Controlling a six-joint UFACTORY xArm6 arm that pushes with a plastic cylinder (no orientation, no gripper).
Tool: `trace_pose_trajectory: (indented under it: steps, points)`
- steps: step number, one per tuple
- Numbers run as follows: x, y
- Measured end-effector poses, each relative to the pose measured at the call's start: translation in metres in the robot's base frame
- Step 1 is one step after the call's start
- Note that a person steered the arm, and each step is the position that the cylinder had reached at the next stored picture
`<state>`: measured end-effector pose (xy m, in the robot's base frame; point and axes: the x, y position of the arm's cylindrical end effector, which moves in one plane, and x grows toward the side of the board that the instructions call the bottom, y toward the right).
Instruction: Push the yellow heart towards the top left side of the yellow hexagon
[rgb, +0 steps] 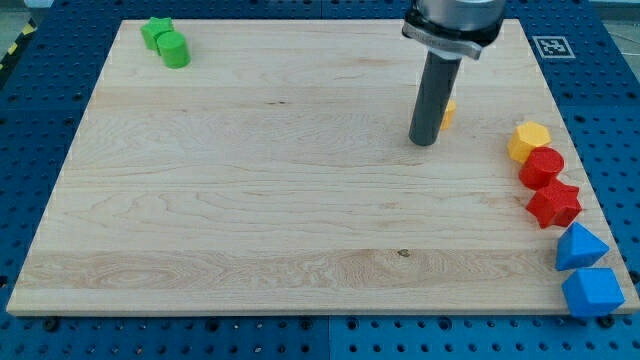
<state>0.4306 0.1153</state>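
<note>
The yellow heart (448, 113) lies at the view's upper right, mostly hidden behind my rod. My tip (424, 142) rests on the board just left of and below the heart, touching or nearly touching it. The yellow hexagon (529, 140) sits near the board's right edge, to the right of and slightly below the heart, with a gap between them.
Below the hexagon along the right edge lie a red round block (542, 167), a red star (554, 204), a blue triangle-like block (580, 247) and a blue block (592, 292). Two green blocks (166, 41) sit at the top left corner. The wooden board (250, 200) lies on a blue pegboard.
</note>
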Motion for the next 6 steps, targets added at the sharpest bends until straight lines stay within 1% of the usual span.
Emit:
trace_pose_trajectory:
  steps: [2, 5, 6]
  points:
    - [-0.029, -0.013]
    - [-0.029, -0.016]
    - [-0.039, -0.017]
